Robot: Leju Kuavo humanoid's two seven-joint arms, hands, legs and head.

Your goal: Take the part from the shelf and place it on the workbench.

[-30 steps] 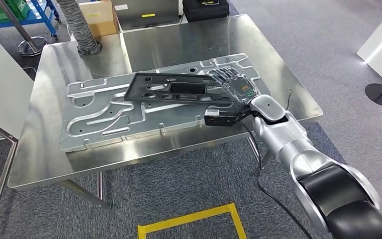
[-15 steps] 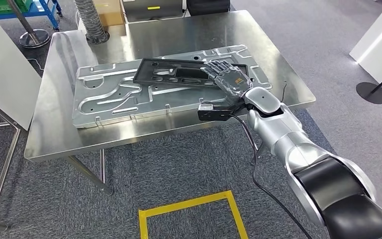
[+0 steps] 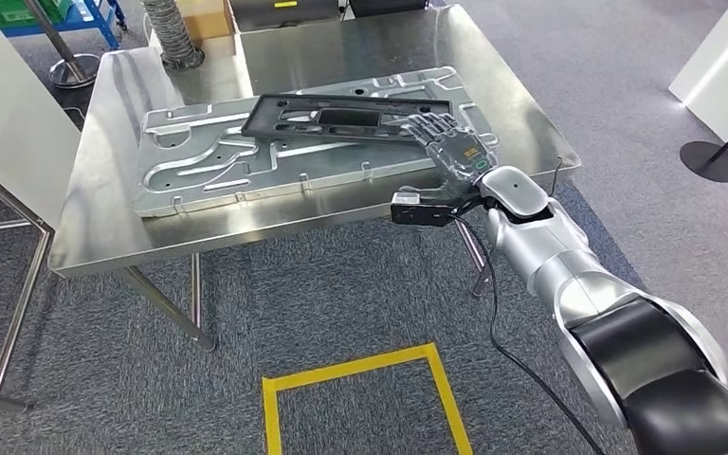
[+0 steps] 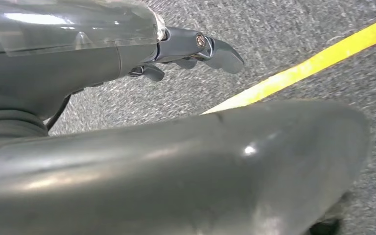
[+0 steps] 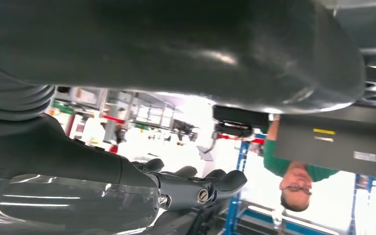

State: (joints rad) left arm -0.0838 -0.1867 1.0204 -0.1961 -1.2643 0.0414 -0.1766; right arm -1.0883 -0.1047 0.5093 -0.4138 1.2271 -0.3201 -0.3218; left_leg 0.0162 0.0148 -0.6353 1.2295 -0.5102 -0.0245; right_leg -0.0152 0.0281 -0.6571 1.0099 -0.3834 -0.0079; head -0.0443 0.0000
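Fingers of right hand rest on one black part over one workbench.

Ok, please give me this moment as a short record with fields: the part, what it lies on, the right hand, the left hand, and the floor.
part: black flat frame, lying across the stamped metal panel
support: steel workbench carrying the panel
right hand: right hand on the frame's near right end; open, not gripping it
left hand: left hand hanging above the carpet, holding nothing, fingers slightly curled
floor: grey carpet with a yellow tape square in front of the workbench
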